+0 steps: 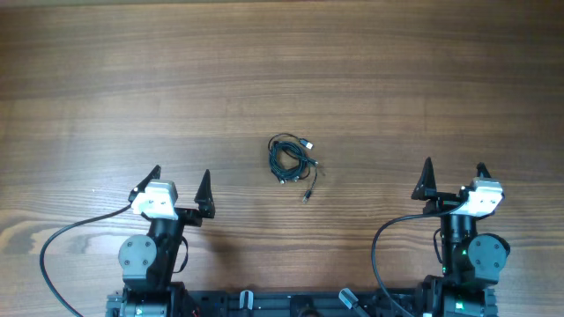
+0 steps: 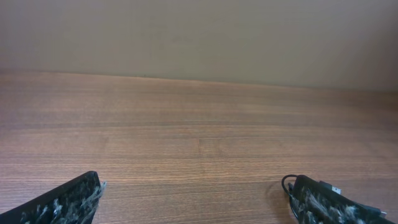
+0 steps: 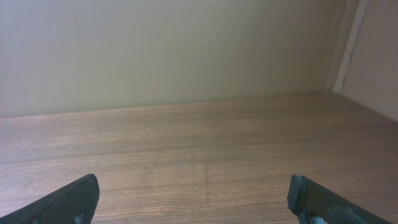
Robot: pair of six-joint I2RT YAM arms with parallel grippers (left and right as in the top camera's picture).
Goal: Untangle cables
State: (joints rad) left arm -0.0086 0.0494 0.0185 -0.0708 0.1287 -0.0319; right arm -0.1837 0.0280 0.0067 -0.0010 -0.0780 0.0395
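Cables were bunched between left gripper and right gripper, both spread apart, empty; loose plug end was judged best pinched first.

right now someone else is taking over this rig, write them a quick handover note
Left gripper: open, empty, raised near the front edge on the left.
Right gripper: open, empty, raised near the front edge on the right.
The cables lie in one small coiled tangle on the table, between the two arms and a little ahead of them, touched by neither gripper. One plug end trails toward the arms.
Done: nothing, no cord is separated yet.
Left: grasp the bundle, pull the cords apart and lay each out on its own.
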